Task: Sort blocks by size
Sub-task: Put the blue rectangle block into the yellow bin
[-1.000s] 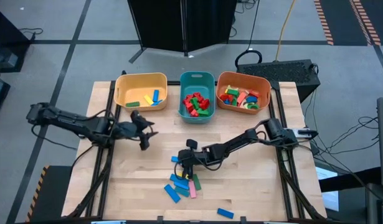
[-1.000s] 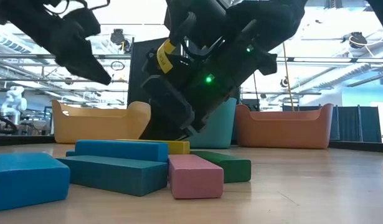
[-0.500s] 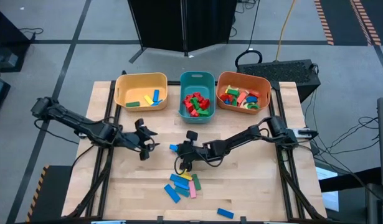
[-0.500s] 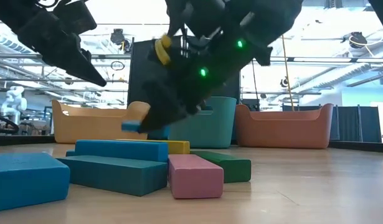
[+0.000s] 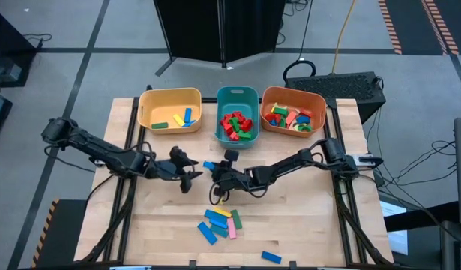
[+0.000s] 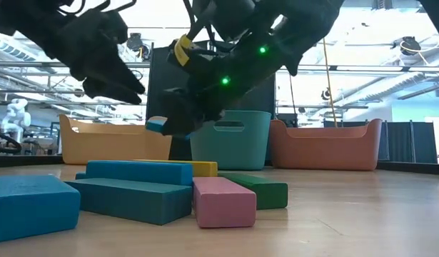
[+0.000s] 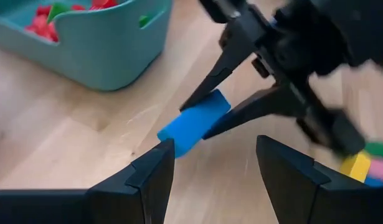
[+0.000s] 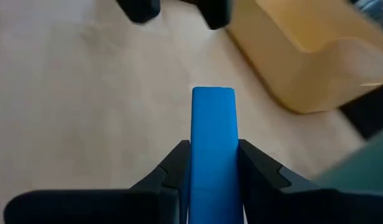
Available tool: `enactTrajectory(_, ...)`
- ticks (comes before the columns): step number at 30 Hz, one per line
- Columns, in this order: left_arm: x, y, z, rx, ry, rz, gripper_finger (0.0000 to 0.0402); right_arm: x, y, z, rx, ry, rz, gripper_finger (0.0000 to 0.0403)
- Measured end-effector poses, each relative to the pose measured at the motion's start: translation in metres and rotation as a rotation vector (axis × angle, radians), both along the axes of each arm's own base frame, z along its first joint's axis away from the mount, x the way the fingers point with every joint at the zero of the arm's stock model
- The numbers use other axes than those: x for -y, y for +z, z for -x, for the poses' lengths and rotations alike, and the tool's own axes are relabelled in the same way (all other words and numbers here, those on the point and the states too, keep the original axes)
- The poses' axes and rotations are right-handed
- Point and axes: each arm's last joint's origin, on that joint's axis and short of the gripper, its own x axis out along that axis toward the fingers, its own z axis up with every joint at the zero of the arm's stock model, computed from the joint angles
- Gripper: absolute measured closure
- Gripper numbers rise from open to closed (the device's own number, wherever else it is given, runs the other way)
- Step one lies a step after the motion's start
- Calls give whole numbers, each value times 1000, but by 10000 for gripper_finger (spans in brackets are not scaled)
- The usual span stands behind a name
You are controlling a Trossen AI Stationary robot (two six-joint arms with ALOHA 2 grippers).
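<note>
On the wooden bench [image 5: 305, 225], the right end effector [image 5: 212, 169] is now carrying a long blue bar [image 8: 213, 134], lifted off the loose pile [image 5: 219, 223], toward the open-fingered left end effector [image 5: 191, 178], suggesting a handover before binning.

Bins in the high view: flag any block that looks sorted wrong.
Nothing stands out clearly. The yellow bin holds a few long bars, the teal bin small pieces and the orange bin mixed bricks; individual sizes are too small to judge.
</note>
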Motion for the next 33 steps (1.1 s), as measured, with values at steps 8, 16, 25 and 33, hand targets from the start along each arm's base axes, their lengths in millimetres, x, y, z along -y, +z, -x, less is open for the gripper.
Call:
enactTrajectory(8, -10, 0, -2, 35, 131, 130, 185, -6, 7, -1, 9, -17, 163, 321)
enactTrajectory(16, -15, 1, -5, 44, 102, 204, 185, -30, 19, -2, 27, 99, 339, 321)
enactTrajectory(25, -10, 9, -11, 109, -51, 254, 193, -40, 26, 0, 31, 81, 438, 321)
enactTrajectory(33, -10, 10, -11, 116, -59, 244, 300, -43, 26, 0, 38, 86, 438, 317)
